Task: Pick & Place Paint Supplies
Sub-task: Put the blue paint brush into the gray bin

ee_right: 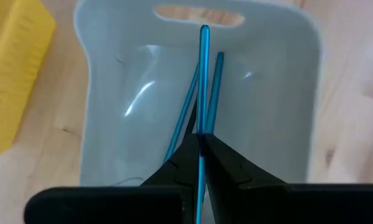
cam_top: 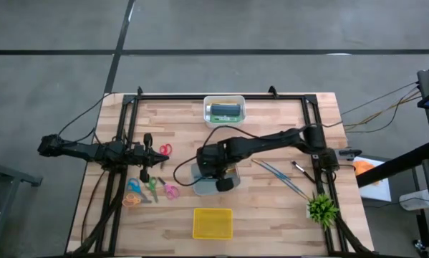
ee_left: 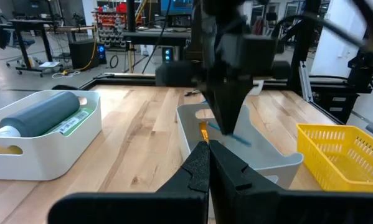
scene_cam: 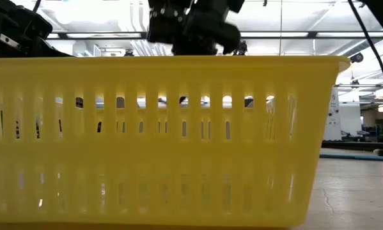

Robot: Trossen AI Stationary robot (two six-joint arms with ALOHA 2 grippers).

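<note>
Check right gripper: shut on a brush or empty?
Shut on a blue brush: right gripper fingers pinch its handle above the pale bin.

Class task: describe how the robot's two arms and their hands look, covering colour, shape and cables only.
Both arms are dark, slim and jointed, with black cables trailing across the light wooden table. The left hand and right hand each end in two tapered black fingers. No markings are visible.

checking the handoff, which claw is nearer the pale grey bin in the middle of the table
Right. The right claw hangs over the pale grey bin, shut on a blue brush with two more blue brushes inside. The left claw sits off to the bin's left, above the scissors.
</note>
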